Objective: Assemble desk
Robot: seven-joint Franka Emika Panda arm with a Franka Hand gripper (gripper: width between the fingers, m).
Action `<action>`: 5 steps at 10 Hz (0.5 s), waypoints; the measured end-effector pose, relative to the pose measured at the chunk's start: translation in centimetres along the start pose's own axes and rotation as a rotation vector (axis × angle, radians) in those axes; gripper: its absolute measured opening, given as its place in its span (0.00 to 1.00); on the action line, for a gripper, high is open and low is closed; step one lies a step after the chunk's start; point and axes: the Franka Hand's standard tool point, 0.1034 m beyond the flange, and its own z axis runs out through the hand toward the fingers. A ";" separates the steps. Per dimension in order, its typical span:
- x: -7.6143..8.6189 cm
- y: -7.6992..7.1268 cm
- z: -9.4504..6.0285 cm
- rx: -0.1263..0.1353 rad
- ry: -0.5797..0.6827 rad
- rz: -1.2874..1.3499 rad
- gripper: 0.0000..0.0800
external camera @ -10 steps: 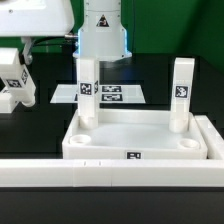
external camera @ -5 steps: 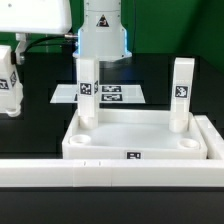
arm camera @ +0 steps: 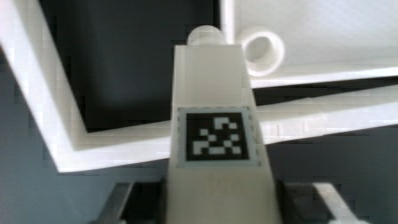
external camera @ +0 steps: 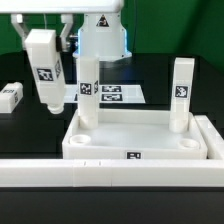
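The desk panel (external camera: 140, 137) lies in the middle, white with a raised rim. Two white tagged legs stand upright in its far corner sockets, one on the exterior view's left (external camera: 87, 90) and one on the right (external camera: 182, 92). My gripper (external camera: 45, 40) is shut on a third leg (external camera: 45, 68). It hangs nearly upright in the air, left of the panel and apart from it. In the wrist view the held leg (arm camera: 219, 120) fills the middle between my fingers (arm camera: 317, 198), beside a round socket (arm camera: 267, 48) of the panel. A fourth leg (external camera: 10, 97) lies flat at the far left.
The long white L-shaped rail (external camera: 100, 172) runs along the front and up the exterior view's right side. The marker board (external camera: 112, 94) lies flat behind the panel. The robot base (external camera: 102, 35) stands at the back. A white border band (arm camera: 54, 110) shows in the wrist view.
My gripper has carried the held leg up and toward the exterior view's right, from the left edge to beside the panel. The fourth leg stays lying at the left.
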 end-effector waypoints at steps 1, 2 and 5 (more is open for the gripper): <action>0.0 0.2 0.1 -0.001 -0.002 0.001 0.36; 0.0 0.2 0.1 -0.001 -0.002 0.002 0.36; 0.3 -1.5 -0.1 0.008 0.004 -0.012 0.36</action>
